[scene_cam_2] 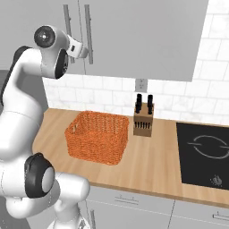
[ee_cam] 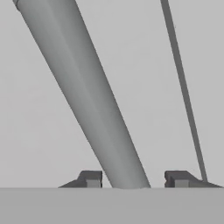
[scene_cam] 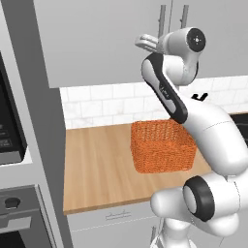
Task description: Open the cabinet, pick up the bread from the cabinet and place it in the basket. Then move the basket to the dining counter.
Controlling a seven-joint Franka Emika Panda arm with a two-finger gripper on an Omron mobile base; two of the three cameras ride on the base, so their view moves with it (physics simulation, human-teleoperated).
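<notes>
The light grey cabinet (scene_cam: 97, 38) (scene_cam_2: 147, 36) hangs over the counter with its doors closed. My gripper (ee_cam: 133, 179) (scene_cam_2: 84, 53) (scene_cam: 153, 44) is raised to one of its vertical bar handles (ee_cam: 87, 96) (scene_cam_2: 88, 31). In the hand view the bar runs between my two fingertips (ee_cam: 92, 178), with a small gap on either side, so the gripper is open around it. The orange woven basket (scene_cam: 162, 145) (scene_cam_2: 96, 136) stands on the wood counter below. The bread is hidden. The dining counter is out of view.
A knife block (scene_cam_2: 143, 118) stands right of the basket, against the white tiles. A black cooktop (scene_cam_2: 205, 152) is set into the counter (scene_cam: 97, 164) at the far right. A tall oven column (scene_cam: 9, 131) bounds the counter on the left.
</notes>
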